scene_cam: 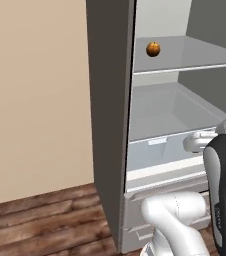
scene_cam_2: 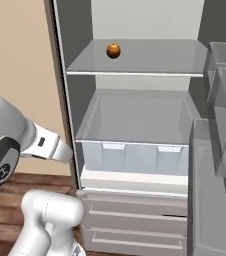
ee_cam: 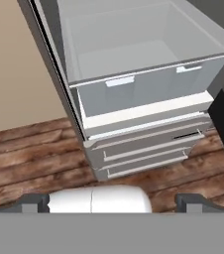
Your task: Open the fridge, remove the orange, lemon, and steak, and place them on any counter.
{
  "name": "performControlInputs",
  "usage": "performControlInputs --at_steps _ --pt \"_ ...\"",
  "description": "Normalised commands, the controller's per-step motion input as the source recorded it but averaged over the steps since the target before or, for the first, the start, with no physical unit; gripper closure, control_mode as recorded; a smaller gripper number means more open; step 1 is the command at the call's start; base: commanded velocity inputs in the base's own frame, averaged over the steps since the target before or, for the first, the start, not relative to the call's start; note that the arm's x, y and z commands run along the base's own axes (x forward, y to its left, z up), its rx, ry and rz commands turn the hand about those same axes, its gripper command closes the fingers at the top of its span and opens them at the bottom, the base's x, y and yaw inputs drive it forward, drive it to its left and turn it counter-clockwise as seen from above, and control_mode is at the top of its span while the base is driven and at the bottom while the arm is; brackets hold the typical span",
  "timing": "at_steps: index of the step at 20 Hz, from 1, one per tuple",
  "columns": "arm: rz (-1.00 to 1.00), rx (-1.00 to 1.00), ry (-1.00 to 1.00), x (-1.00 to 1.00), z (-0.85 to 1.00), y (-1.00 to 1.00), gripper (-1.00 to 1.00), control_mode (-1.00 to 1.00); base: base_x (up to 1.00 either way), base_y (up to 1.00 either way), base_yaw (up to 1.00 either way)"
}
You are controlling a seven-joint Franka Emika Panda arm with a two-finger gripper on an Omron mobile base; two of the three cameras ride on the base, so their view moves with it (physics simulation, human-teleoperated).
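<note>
— Where do we stand at the fridge [scene_cam_2: 135,125]?

— We see it open, its door swung wide at 3 o'clock in the right base view. The orange [scene_cam_2: 113,50] sits alone on the upper shelf, toward 12 o'clock in that view, and at 1 o'clock from the left base camera [scene_cam: 153,49].

— And the gripper [ee_cam: 114,201]?

— In the hand view its fingers [ee_cam: 34,202] stand spread wide at 6 o'clock, holding nothing, facing the clear crisper bin [ee_cam: 139,89] and the lower drawers [ee_cam: 143,151] above the wood floor [ee_cam: 29,158].

The orange [scene_cam_2: 113,50] sits on the open fridge's [scene_cam_2: 135,145] upper shelf.
</note>
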Motion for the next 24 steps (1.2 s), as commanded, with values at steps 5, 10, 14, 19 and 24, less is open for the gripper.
performControlInputs --at_steps 5,10,14,19,24 --pt "0.00 0.00 0.00 0.00 0.00 0.00 -1.00 1.00 0.66 -0.27 -0.07" --pt "0.00 0.00 0.00 0.00 0.00 0.00 -1.00 1.00 0.64 -0.12 -0.07" --pt "0.00 0.00 0.00 0.00 0.00 0.00 -1.00 1.00 0.50 -0.10 -0.08" --pt "0.00 0.00 0.00 0.00 0.00 0.00 -1.00 1.00 0.47 -0.02 -0.10" --pt "0.00 0.00 0.00 0.00 0.00 0.00 -1.00 1.00 0.17 -0.02 -0.05"
